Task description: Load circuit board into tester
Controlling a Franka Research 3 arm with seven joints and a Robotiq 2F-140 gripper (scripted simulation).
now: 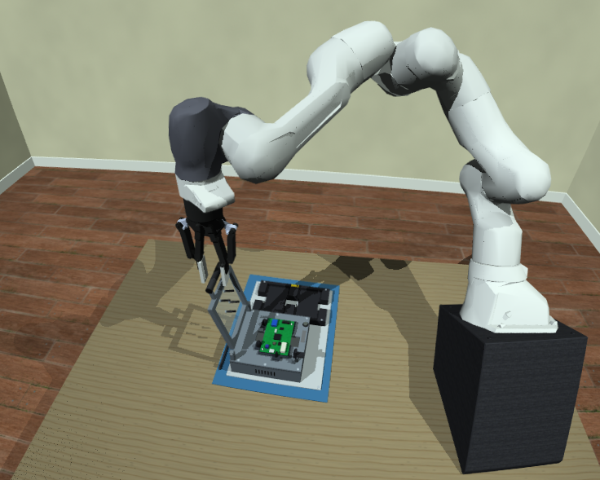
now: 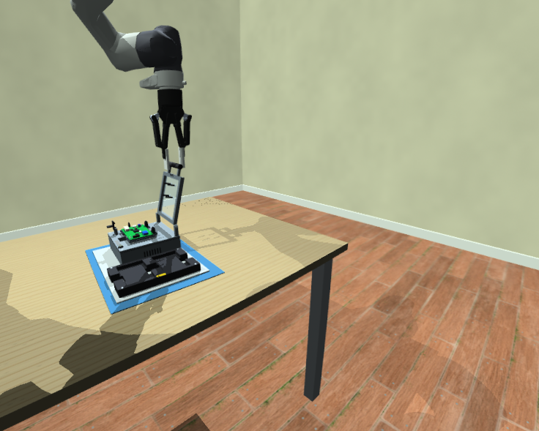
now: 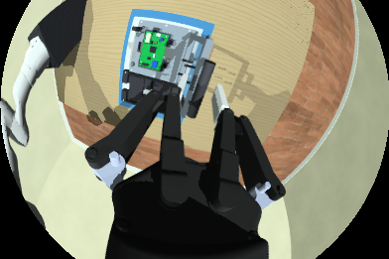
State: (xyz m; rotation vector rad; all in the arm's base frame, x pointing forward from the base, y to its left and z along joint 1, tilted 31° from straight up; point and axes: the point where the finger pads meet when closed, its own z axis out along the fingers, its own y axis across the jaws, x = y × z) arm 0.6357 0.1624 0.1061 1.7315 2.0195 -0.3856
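The green circuit board (image 1: 271, 334) (image 2: 138, 232) (image 3: 153, 53) lies flat, component side up, on the grey tester (image 1: 247, 368) (image 2: 121, 253). Its white connector (image 1: 283, 346) is at the end away from the black tray (image 1: 312, 307) (image 2: 136, 277) (image 3: 136, 86). The tray holds no board. I cannot tell the pins or which post is the lone one. The lid (image 1: 220, 326) (image 2: 178, 200) stands open, nearly upright. My gripper (image 1: 213, 277) (image 2: 174, 161) (image 3: 199, 86) is partly open, its fingertips at either side of the lid's black handle (image 1: 212, 284) (image 2: 176, 165) (image 3: 202, 88), not clamped on it.
Tester and tray stand side by side on a white plate (image 1: 319, 359) with a blue border (image 1: 273, 392) (image 2: 213, 270). Small black posts and clips surround the board. The robot's dark pedestal (image 1: 525, 405) stands to the right in the top view.
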